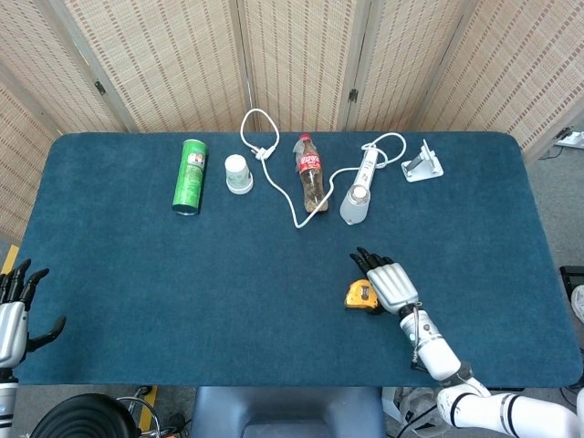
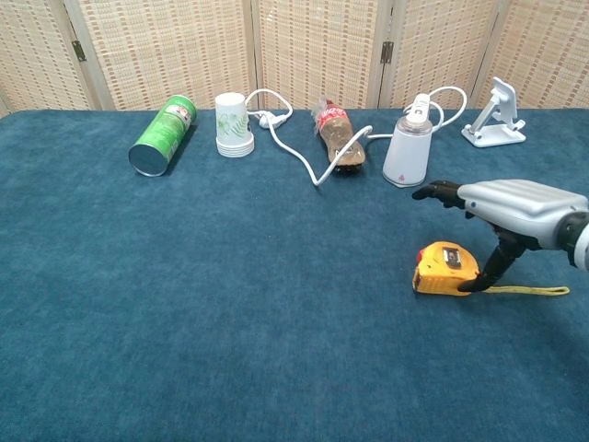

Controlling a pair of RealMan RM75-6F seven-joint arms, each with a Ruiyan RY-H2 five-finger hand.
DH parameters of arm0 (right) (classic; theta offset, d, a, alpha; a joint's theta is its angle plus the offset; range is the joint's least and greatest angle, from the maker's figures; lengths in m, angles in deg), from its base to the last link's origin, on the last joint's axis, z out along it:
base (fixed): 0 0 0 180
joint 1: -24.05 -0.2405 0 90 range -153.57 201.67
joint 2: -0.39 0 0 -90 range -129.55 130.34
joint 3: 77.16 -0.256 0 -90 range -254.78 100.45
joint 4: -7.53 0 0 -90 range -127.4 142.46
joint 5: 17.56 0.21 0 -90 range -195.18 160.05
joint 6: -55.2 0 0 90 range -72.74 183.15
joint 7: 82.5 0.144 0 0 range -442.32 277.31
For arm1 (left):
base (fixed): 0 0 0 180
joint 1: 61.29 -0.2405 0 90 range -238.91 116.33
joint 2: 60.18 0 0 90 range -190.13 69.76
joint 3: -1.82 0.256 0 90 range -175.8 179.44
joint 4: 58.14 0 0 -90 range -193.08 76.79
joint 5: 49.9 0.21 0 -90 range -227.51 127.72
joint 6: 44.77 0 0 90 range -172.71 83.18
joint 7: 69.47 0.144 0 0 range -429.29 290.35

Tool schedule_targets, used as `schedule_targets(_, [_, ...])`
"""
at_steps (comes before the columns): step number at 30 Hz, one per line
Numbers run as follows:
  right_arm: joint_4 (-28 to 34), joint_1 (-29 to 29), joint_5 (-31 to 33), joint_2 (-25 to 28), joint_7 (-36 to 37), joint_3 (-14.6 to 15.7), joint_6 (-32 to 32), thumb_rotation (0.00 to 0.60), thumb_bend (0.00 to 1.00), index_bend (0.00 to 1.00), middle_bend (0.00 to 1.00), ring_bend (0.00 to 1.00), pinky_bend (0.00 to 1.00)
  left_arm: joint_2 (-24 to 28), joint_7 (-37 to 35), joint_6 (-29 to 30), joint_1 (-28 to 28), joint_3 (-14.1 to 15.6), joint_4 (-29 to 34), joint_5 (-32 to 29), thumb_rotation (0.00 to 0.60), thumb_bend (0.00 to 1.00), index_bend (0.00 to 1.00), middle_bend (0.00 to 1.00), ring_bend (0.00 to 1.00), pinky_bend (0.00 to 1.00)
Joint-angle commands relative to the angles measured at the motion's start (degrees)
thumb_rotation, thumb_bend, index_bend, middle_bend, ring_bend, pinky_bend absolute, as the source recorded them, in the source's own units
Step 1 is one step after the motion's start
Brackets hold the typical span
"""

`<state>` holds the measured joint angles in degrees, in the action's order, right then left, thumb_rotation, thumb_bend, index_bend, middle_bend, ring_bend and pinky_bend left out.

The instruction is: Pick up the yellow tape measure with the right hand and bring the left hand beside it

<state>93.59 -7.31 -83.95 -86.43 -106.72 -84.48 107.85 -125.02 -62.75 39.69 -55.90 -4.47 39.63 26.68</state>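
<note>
While the blue bench carries everything, the right robot hand hovers over its near right part, fingers spread and thumb touching the yellow tape measure, gripping nothing. The tape measure lies flat, strap trailing right. The left robot hand waits open at the near left edge.

Far edge of table, left to right: can on its side, cup stack, bottle on its side, blender, stand. Cable between cups and bottle. Tape measure nearer, just left of right hand. Left hand at table's near-left corner.
</note>
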Motion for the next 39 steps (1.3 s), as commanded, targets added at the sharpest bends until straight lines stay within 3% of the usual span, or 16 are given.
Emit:
schedule_targets(1, [1.0, -0.4, -0.1, 1.2, 0.0, 1.0, -1.0, 0.6, 0.16, 0.0, 0.08, 0.16, 0.21, 0.0, 0.1, 0.1, 0.1, 0.0, 0.3, 0.3, 0.6, 0.33, 0.18, 0.04, 0.01, 0.0])
schedule_targets(11, [0.3, -1.2, -0.1, 1.1, -0.3, 2.0, -0.5, 0.6, 0.16, 0.16, 0.22, 0.23, 0.21, 0.1, 0.4, 0.1, 0.1, 0.1, 0.8, 0.5, 0.6, 0.33, 0.18, 0.04, 0.01, 0.0])
schedule_targets(21, [-0.5, -2.4, 0.3, 0.3, -1.0, 2.4, -0.4, 0.6, 0.16, 0.22, 0.27, 0.26, 0.21, 0.1, 0.7, -0.2, 0.3, 0.2, 1.0, 0.3, 0.6, 0.33, 0.17, 0.04, 0.01, 0.0])
schedule_targets(29, [-1.6, -3.3, 2.5, -1.0, -3.5, 2.5, -0.6, 0.6, 0.16, 0.45, 0.43, 0.36, 0.22, 0.3, 0.5, -0.4, 0.7, 0.1, 1.3, 1.0, 0.6, 0.33, 0.18, 0.03, 0.01, 0.0])
schedule_targets(33, [0.0, -4.1, 2.4, -0.6, -3.6, 1.7, -0.2, 0.6, 0.16, 0.54, 0.49, 0.4, 0.22, 0.5, 0.6, -0.5, 1.5, -0.2, 2.1, 2.4, 0.6, 0.33, 0.18, 0.03, 0.01, 0.0])
schedule_targets(39, [6.3, -7.2, 2.5, 2.7, -3.2, -1.0, -2.0, 0.6, 0.16, 0.57, 0.51, 0.41, 0.22, 1.1, -4.1, -4.6, 5.0, -2.1, 3.7, 2.8, 0.6, 0.33, 0.17, 0.03, 0.01, 0.0])
